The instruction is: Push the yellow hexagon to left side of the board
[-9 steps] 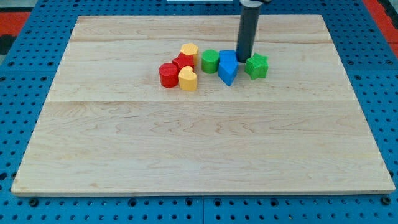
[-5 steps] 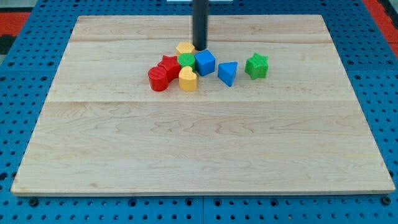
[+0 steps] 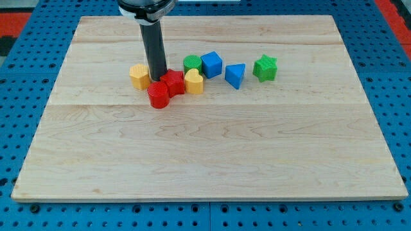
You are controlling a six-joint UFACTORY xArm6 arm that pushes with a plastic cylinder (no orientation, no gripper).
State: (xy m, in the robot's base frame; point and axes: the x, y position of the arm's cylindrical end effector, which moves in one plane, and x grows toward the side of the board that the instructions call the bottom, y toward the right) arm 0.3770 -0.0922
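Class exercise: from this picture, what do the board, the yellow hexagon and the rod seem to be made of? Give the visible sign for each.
Board: pale wood, matte, with grain lines and plank seams.
Yellow hexagon: probably plastic, with uniform saturated colour and a dull sheen.
Rod: dark, smooth, semi-gloss, metal or plastic, cannot tell. My tip stands just right of the hexagon, beside the red blocks.

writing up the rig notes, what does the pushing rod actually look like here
A straight, smooth cylindrical rod, dark grey to black, with a slightly glossy sheen. At the view's top it enters a wider dark collar with a lighter metallic ring. My tip is a plain end. No cables, markings or labels show.
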